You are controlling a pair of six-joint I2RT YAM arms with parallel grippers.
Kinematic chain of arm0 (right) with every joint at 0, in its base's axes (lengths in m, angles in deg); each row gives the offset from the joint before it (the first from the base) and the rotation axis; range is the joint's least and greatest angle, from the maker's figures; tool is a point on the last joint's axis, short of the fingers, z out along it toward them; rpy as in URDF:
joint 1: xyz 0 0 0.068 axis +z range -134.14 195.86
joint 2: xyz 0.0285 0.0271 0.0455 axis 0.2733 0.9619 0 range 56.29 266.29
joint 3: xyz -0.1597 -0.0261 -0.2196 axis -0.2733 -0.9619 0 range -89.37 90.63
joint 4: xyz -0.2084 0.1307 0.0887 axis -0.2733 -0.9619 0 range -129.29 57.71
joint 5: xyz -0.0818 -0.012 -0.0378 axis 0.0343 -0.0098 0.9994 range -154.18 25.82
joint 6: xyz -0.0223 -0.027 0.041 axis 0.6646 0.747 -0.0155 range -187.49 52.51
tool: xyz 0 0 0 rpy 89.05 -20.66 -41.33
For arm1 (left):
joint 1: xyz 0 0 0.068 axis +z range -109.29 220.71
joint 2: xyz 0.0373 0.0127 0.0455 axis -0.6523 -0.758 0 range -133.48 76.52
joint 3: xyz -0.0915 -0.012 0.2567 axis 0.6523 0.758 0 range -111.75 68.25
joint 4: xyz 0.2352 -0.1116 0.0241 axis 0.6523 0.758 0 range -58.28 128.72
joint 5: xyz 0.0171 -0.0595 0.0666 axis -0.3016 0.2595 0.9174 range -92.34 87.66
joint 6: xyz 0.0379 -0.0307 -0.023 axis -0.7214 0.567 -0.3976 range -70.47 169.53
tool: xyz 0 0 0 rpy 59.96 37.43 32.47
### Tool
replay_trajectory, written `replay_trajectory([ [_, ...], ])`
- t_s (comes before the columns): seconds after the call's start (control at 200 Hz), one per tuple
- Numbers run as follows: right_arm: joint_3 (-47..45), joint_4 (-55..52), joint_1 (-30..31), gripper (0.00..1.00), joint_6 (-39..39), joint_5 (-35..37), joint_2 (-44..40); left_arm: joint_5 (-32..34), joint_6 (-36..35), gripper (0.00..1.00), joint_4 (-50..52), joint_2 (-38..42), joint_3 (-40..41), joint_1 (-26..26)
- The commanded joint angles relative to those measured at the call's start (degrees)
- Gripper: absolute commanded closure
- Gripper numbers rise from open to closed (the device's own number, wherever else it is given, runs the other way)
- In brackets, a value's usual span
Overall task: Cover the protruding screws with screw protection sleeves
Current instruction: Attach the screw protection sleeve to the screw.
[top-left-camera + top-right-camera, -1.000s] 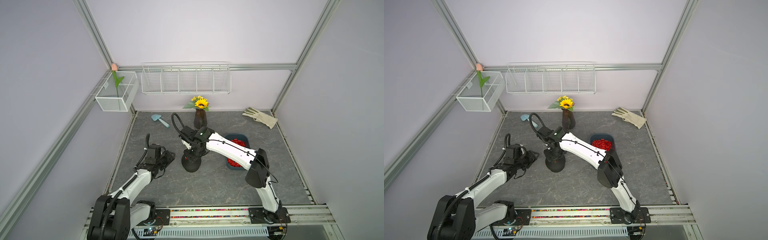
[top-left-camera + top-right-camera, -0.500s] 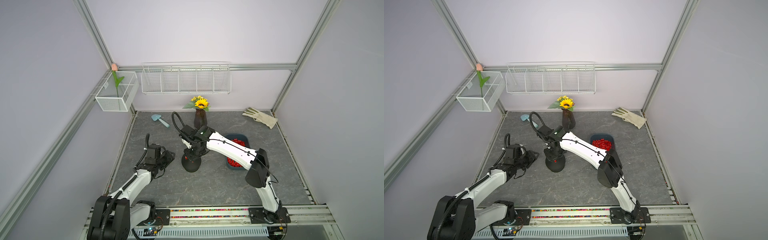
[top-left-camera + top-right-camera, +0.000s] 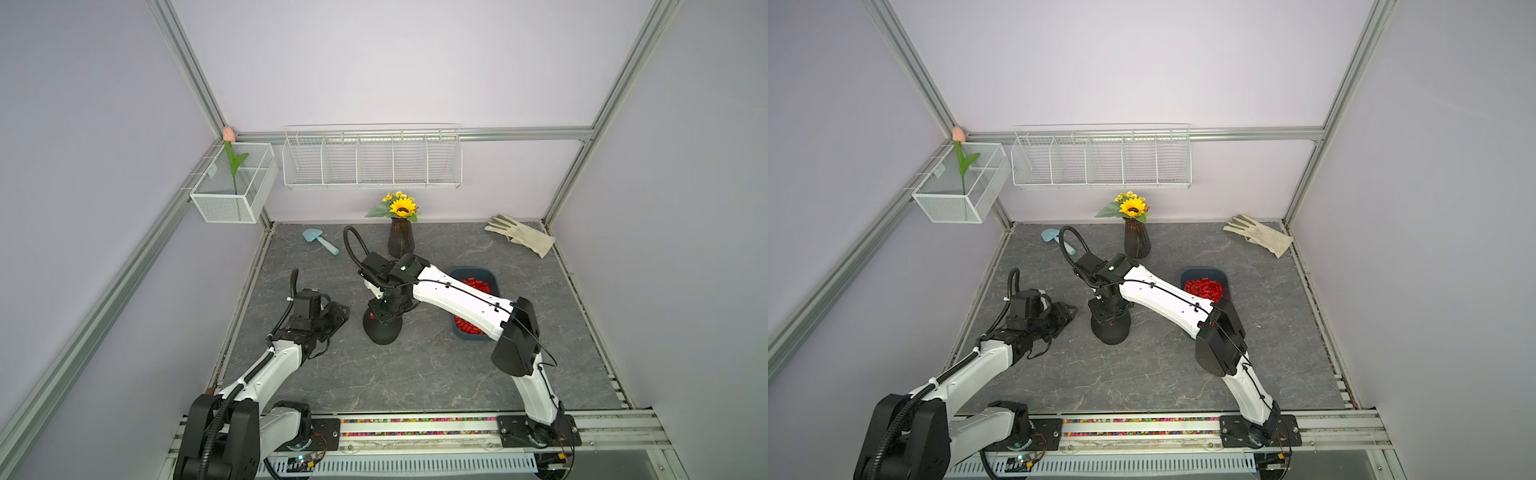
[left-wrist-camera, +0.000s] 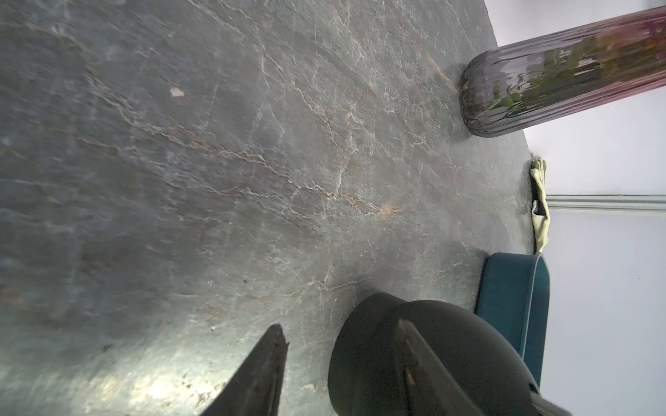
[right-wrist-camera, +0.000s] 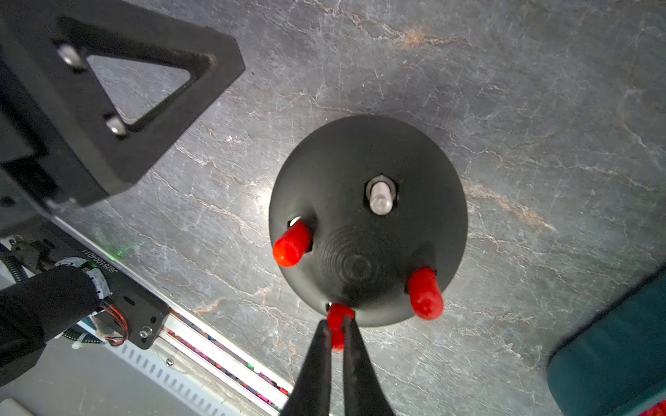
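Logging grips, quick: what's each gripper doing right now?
Left gripper: open, holding nothing.
Right gripper: shut on a red sleeve.

Dark grey, marble-veined tabletop (image 3: 415, 374) carrying five items. A black dome (image 3: 382, 332) stands near the centre, with a dark blue tray (image 3: 493, 277) near it on the right arm's side. Towards the back edge are a light blue trowel (image 3: 320, 242), a ribbed vase (image 3: 401, 243) and a pale work glove (image 3: 519, 235).
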State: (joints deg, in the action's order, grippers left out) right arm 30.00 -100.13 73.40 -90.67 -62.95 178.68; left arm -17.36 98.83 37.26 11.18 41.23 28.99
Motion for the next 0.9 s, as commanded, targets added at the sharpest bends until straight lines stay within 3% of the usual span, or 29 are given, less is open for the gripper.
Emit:
replay_trajectory([
  [0.0,-2.0,-1.0,0.4,0.89,-0.7,0.5,-1.1,0.0,0.4,0.48,0.5,0.9,0.6,0.3],
  [0.895,-7.0,2.2,-1.1,0.89,-0.8,0.0,-1.3,0.2,-0.1,0.48,1.9,1.0,-0.1,0.3],
])
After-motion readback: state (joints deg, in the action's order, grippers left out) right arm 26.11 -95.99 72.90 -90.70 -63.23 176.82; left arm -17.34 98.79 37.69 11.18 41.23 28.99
